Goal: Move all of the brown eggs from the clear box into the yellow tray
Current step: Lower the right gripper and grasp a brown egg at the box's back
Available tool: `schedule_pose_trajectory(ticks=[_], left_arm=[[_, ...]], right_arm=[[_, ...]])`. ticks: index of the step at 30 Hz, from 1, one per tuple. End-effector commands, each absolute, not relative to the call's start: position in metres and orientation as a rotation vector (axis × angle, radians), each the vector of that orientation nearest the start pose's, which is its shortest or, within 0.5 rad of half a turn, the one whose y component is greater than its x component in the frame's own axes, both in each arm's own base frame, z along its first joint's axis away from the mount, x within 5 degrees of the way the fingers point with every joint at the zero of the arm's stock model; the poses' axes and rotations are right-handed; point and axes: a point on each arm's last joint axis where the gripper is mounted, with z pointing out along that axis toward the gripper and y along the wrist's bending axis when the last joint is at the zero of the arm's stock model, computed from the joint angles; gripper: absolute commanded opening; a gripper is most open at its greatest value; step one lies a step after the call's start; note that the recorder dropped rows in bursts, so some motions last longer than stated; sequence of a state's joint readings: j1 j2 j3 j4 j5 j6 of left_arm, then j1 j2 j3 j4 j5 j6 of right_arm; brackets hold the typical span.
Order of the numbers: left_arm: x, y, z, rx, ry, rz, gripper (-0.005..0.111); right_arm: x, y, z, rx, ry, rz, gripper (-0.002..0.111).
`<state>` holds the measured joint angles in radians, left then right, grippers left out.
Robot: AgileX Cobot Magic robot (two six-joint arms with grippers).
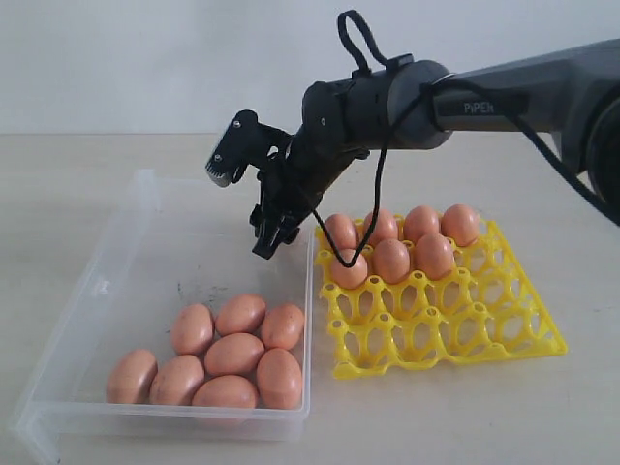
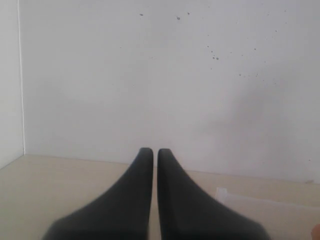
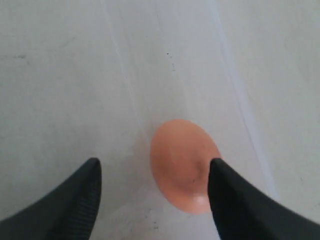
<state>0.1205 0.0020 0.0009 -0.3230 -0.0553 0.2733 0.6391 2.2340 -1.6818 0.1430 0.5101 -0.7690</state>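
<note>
Over the clear box [image 1: 145, 208], at its edge beside the yellow tray [image 1: 484, 320], centre the wide-open right gripper [image 1: 274, 242] on the brown egg [image 3: 182, 165] underneath, lower, close gently.

A pale beige table [image 1: 87, 165] meets a plain white wall [image 1: 145, 58] behind it.
</note>
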Motion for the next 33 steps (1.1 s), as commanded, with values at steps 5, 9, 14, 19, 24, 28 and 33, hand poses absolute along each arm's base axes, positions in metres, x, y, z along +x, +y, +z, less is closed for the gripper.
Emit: schedule_pose_trajectory(ticks=[5, 9, 14, 19, 24, 28, 33], left_arm=[[0.055, 0.008, 0.218, -0.127, 1.429, 0.077, 0.004], [0.055, 0.008, 0.218, -0.127, 1.429, 0.077, 0.004], [0.055, 0.008, 0.218, -0.127, 1.429, 0.077, 0.004], [0.055, 0.008, 0.218, -0.127, 1.429, 0.077, 0.004], [0.055, 0.008, 0.218, -0.127, 1.429, 0.077, 0.004], [0.055, 0.008, 0.218, -0.127, 1.429, 0.077, 0.004], [0.055, 0.008, 0.218, -0.127, 1.429, 0.077, 0.004]], right_arm=[[0.400, 0.303, 0.135, -1.491, 1.949, 0.049, 0.058], [0.401, 0.303, 0.134, -1.485, 1.946, 0.048, 0.058], [0.402, 0.304, 0.126, -1.483, 1.950, 0.047, 0.058], [0.406, 0.306, 0.129, -1.379, 1.941, 0.069, 0.058], [0.407, 0.307, 0.130, -1.320, 1.961, 0.091, 0.045], [0.407, 0.307, 0.130, -1.298, 1.983, 0.104, 0.022], [0.405, 0.306, 0.128, -1.261, 2.042, 0.132, 0.000]])
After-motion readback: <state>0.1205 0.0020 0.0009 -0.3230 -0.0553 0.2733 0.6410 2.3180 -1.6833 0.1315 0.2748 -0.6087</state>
